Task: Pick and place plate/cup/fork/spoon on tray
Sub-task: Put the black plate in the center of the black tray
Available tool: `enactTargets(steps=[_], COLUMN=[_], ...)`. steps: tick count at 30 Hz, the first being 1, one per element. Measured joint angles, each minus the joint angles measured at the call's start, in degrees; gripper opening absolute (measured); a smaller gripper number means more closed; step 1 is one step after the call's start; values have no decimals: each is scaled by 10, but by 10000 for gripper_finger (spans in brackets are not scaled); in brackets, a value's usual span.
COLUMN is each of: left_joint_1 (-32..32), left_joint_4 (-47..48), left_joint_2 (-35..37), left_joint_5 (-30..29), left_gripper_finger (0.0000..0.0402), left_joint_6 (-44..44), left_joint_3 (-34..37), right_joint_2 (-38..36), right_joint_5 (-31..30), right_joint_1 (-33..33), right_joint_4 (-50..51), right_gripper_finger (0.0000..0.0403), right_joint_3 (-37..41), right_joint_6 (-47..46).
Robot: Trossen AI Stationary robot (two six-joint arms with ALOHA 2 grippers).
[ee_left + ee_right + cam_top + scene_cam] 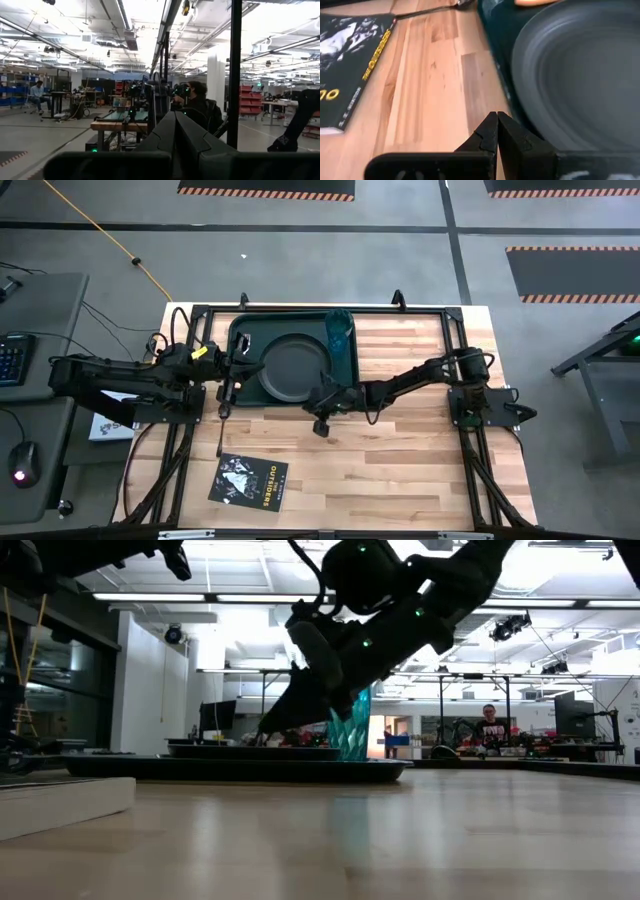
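The dark green tray (248,340) lies at the table's far left. The black plate (292,367) lies flat on it and also shows in the right wrist view (580,75). The teal cup (338,332) stands upright on the tray's far right part and shows in the low view (352,732). A slim utensil, apparently the spoon (222,430), lies on the table near the tray's near left corner; its handle shows in the right wrist view (425,11). Another utensil, apparently the fork, is partly seen on the tray's left side. My right gripper (497,119) is shut and empty, low by the tray's near lip beside the plate. My left gripper (175,120) is shut and empty at the tray's left edge.
A black square booklet with white print (250,480) lies on the table near the front left, and also shows in the right wrist view (350,55). Bare wood spreads over the table's middle and right. People show in the room beyond the table.
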State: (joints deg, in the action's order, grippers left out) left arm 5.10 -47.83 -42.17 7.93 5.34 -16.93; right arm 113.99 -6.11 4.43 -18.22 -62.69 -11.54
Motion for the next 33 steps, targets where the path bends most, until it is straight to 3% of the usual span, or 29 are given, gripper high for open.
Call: enactTargets(steps=[24, 33], left_joint_1=[0, 0], left_joint_4=[0, 0], left_joint_2=[0, 0], left_joint_5=[-1, -2], left_gripper_finger=[0, 0], left_joint_6=[0, 0], left_joint_3=[0, 0], right_joint_2=[13, 13], right_joint_5=[-50, -105], right_joint_1=[-19, -22], right_joint_4=[37, 38], right_gripper_finger=[0, 0], right_joint_3=[-7, -7], right_joint_6=[-14, -10])
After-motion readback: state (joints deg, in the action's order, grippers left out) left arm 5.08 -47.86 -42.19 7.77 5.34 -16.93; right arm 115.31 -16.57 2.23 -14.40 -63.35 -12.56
